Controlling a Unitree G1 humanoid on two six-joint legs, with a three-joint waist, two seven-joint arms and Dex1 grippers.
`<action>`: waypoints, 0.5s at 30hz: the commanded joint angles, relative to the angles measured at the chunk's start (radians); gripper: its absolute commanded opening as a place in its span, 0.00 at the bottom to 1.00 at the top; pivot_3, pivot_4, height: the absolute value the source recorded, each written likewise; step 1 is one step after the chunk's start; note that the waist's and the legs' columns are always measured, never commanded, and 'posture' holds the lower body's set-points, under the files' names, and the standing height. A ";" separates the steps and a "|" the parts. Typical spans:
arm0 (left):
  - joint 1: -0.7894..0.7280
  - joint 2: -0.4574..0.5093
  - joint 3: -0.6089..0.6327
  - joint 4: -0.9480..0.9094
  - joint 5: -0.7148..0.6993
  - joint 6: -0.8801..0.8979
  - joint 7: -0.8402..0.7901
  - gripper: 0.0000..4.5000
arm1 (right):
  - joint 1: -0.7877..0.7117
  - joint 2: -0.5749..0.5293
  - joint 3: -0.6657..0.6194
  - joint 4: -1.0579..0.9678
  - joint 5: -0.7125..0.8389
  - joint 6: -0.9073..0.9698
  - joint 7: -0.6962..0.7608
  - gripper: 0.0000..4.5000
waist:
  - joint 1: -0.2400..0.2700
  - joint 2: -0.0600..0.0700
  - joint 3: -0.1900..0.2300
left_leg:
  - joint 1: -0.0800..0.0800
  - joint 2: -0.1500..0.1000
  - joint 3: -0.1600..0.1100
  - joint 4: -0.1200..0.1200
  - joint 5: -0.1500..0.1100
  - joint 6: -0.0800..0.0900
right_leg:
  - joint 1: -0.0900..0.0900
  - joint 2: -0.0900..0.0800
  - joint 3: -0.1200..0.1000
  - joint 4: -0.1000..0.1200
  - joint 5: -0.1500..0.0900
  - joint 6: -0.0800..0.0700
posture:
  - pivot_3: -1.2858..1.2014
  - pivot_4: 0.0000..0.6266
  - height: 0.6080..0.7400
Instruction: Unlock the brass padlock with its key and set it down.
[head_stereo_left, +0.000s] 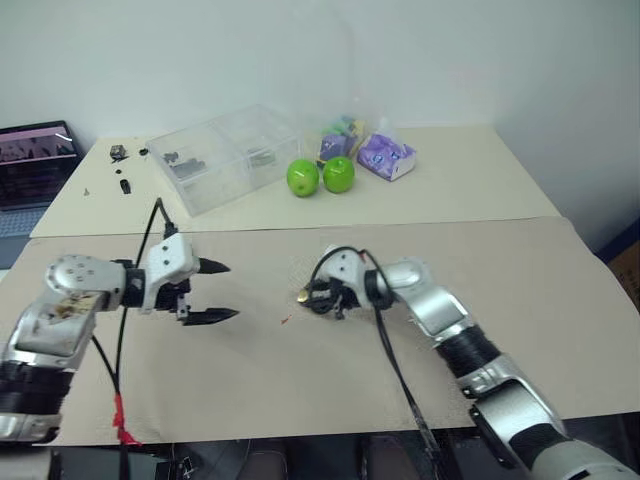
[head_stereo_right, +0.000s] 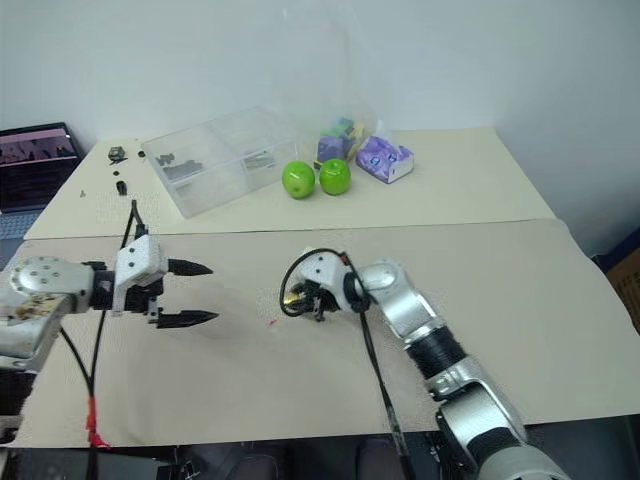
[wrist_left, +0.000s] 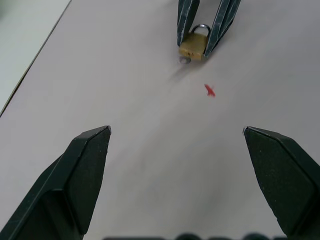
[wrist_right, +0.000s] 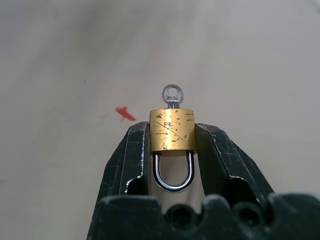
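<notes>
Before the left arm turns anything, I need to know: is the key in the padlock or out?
In. The key sticks out of the brass padlock body, opposite the shackle.

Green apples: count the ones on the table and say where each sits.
2. Both round green apples sit side by side, touching, at the table's far side: one nearer the clear plastic compartment box, the other nearer the purple packet. None seem hidden.

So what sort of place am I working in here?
Probably a lab or office test bench rather than a home: a plain table against a white wall, a clear compartment box of small parts, a laptop at the edge, and two green apples as props.
</notes>
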 joint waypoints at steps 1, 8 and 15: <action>-0.069 -0.053 -0.023 -0.060 -0.045 0.126 0.053 1.00 | 0.034 -0.066 -0.034 -0.143 0.017 -0.007 0.023 0.20 | -0.001 0.000 0.000 | 0.000 0.000 0.000 0.000 0.000 0.001 | 0.000 0.001 0.000 0.000 0.000 0.000 | 0.52 0.24 1.00; -0.191 -0.211 -0.010 -0.175 -0.277 0.546 0.168 1.00 | 0.088 -0.199 -0.077 -0.277 0.037 -0.020 0.053 0.20 | -0.003 -0.001 0.000 | 0.000 0.001 0.001 0.002 -0.001 0.003 | 0.000 0.001 0.001 0.000 0.000 0.000 | 0.52 0.24 1.00; -0.233 -0.206 -0.044 -0.156 -0.321 0.667 0.185 1.00 | 0.152 -0.300 -0.142 -0.324 0.061 -0.029 0.061 0.20 | -0.005 -0.001 -0.001 | 0.000 0.001 0.001 0.003 -0.003 0.005 | 0.002 0.001 0.002 -0.002 0.000 0.000 | 0.52 0.24 1.00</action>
